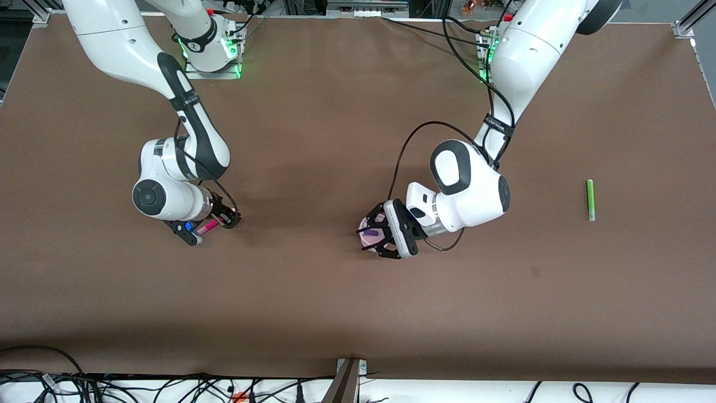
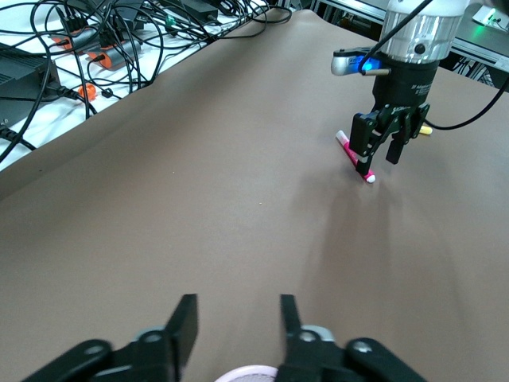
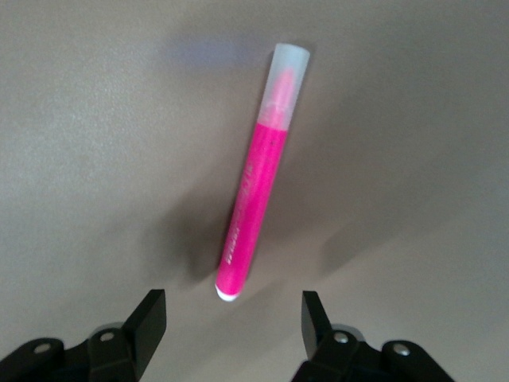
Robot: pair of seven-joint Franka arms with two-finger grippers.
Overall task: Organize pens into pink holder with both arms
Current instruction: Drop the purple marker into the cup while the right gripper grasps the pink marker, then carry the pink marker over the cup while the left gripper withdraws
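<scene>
Brown table covering (image 1: 335, 302) spanning the work surface, tangle of black cables (image 1: 168, 389) along the white edge nearest the front camera, metal bracket (image 1: 348, 376) at mid-edge, aluminium frame corner (image 1: 683, 25) toward the left arm's end.

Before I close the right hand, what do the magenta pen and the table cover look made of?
Magenta pen: looks like smooth, slightly glossy plastic, with a translucent frosted cap that shows the tip inside. Table cover: matte brown sheet, perhaps paper or felt; no shine, faint scuffs, so I can't tell which.

A robotics lab: brown-covered table (image 1: 335, 313), aluminium framing, cable tangles (image 2: 95, 40).
</scene>
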